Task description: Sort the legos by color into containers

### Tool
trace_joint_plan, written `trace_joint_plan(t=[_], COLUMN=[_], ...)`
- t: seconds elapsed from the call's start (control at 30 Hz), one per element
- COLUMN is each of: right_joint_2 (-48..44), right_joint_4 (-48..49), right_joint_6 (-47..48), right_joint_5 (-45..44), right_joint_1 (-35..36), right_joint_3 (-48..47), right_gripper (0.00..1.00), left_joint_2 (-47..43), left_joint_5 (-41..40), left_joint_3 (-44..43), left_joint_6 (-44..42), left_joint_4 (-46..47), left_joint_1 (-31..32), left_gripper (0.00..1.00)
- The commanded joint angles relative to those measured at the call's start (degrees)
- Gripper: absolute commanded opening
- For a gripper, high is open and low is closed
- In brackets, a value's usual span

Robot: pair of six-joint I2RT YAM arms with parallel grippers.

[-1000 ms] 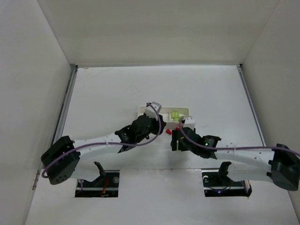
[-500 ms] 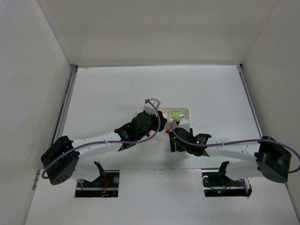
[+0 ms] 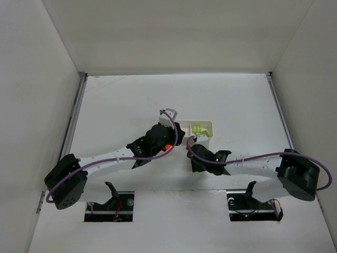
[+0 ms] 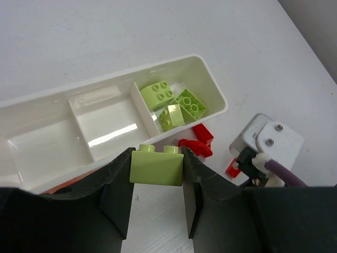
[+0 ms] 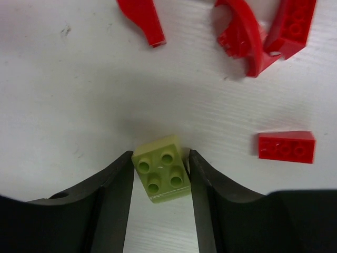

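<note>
- The surface (image 3: 116, 105) carries everything. Both arms meet near its middle, with loose legos between the two sets of fingers.
- The tray (image 4: 105, 124) lies just ahead of the left fingers (image 4: 118, 184), its three containers in a row. The end container (image 4: 209, 87), ahead and to the right of them, has three pale green legos. The other two show only white floor.
- The left fingers are narrow, clamped on a green brick (image 4: 156, 169) lifted off the surface just short of the tray's near wall. This looks like the carry to the green container. Next it should go ahead and rightward over that wall, then be let go above the three already there. Room is tight, so it may land on top of them.
- The right fingers (image 5: 113, 195) press both sides of a square brick (image 5: 160, 168), which sits studs up on the surface, slightly askew. It looks gripped. Next comes a straight lift, but the left arm is near the same container, so one should wait for the other.
- Red legos (image 5: 287, 146) lie ahead and to the right of the right fingers, apart from them and unsorted.
- An orange sliver (image 4: 66, 183) shows beside the left fingers, by the tray wall.
</note>
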State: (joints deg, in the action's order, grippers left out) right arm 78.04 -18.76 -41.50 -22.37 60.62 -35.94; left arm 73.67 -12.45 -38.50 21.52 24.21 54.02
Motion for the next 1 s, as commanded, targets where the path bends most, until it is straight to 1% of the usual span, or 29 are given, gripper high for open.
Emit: trace_joint_plan(t=[0.0, 0.07, 0.17, 0.27, 0.43, 0.5, 0.67, 0.8, 0.87, 0.93, 0.97], right_joint_2=[-0.2, -1.6, -6.4, -14.5, -28.2, -31.8, -38.7, -40.7, -40.4, -40.2, -39.7], right_joint_4=[2.9, 3.4, 2.9, 2.6, 2.1, 2.1, 2.2, 2.3, 2.9, 3.5, 3.9], right_joint_6=[-2.1, -2.6, -3.4, -3.8, -4.3, -4.4, -5.4, -4.8, -4.3, -4.1, -4.1], right_joint_5=[1.6, 0.7, -2.2, -3.8, -5.9, -6.1, -5.5, -3.9, -2.7, -2.5, -2.5], right_joint_1=[1.6, 2.3, 2.7, 1.5, -6.2, -8.8, -14.9, -18.7, -19.5, -19.9, -20.1], right_joint_3=[-0.8, -0.5, 0.1, 1.9, 6.0, 7.0, 9.7, 10.9, 10.9, 10.9, 10.9], right_gripper=[0.41, 0.35, 0.31, 0.29, 0.29, 0.29, 0.30, 0.30, 0.30, 0.30, 0.30], left_joint_2=[-2.7, -2.7, -1.2, 0.9, 8.1, 11.9, 21.8, 28.4, 30.0, 30.5, 30.2], left_joint_5=[-0.9, -0.9, -0.6, 0.1, 0.3, 0.8, 2.0, 3.0, 2.8, 2.5, 2.5], left_joint_3=[-1.0, -1.5, -3.0, -5.0, -11.7, -14.5, -21.3, -25.7, -26.7, -27.2, -27.2], left_joint_6=[0.4, 0.8, 2.0, 2.3, 1.3, 0.8, 0.2, 0.8, 0.5, 0.5, 0.5], left_joint_4=[0.8, 0.3, 0.2, 0.8, 1.5, 2.4, 2.8, 2.2, 2.2, 2.0, 1.8], left_joint_1=[-2.5, -3.3, -4.1, -3.6, -1.4, -0.8, -0.1, -0.3, -0.2, -0.2, -0.2], left_gripper=[0.21, 0.21, 0.21, 0.21, 0.22, 0.22, 0.22, 0.23, 0.27, 0.35, 0.41])
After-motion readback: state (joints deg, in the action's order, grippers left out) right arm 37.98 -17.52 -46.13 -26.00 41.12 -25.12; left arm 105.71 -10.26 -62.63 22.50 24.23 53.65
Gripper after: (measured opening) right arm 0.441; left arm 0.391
